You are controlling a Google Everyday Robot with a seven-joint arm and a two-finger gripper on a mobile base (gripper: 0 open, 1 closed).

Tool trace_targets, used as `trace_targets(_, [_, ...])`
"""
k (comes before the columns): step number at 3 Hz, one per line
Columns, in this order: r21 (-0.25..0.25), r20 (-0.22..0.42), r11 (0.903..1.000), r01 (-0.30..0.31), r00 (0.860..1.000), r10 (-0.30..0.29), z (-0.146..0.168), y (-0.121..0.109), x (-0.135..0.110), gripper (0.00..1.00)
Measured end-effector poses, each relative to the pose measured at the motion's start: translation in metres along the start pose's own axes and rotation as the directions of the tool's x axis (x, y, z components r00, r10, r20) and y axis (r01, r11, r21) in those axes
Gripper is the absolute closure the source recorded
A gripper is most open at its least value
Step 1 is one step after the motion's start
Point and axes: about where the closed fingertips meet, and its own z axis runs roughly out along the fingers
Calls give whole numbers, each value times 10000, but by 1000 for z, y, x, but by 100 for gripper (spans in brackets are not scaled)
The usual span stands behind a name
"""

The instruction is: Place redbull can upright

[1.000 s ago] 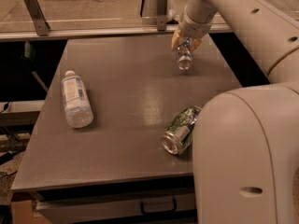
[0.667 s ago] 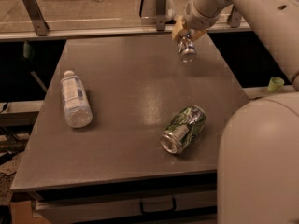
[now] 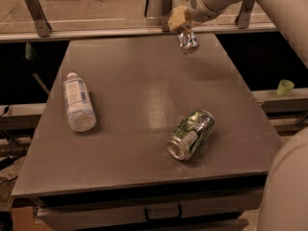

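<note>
My gripper (image 3: 182, 24) is above the far right part of the grey table (image 3: 144, 81), shut on the redbull can (image 3: 187, 41). The can is slim, silver and dented. It hangs below the fingers, tilted, lifted off the table top near the back edge. The arm reaches in from the upper right.
A wider green-and-silver can (image 3: 190, 134) lies on its side at the front right of the table. A clear plastic bottle with a white cap (image 3: 78, 102) lies on its side at the left. A metal rail (image 3: 120, 25) runs behind the table. A small green cup (image 3: 285, 86) stands off the table to the right.
The gripper has lifted the redbull can up and slightly toward the back edge of the table. The arm has pulled back to the right, uncovering the green can.
</note>
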Motion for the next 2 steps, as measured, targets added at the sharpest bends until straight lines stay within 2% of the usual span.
trace_targets(1, [10, -21, 10000, -4, 10000, 4, 0, -1, 1, 100])
trace_targets(2, [-431, 460, 9979, 480, 9979, -460, -1, 4, 6, 100])
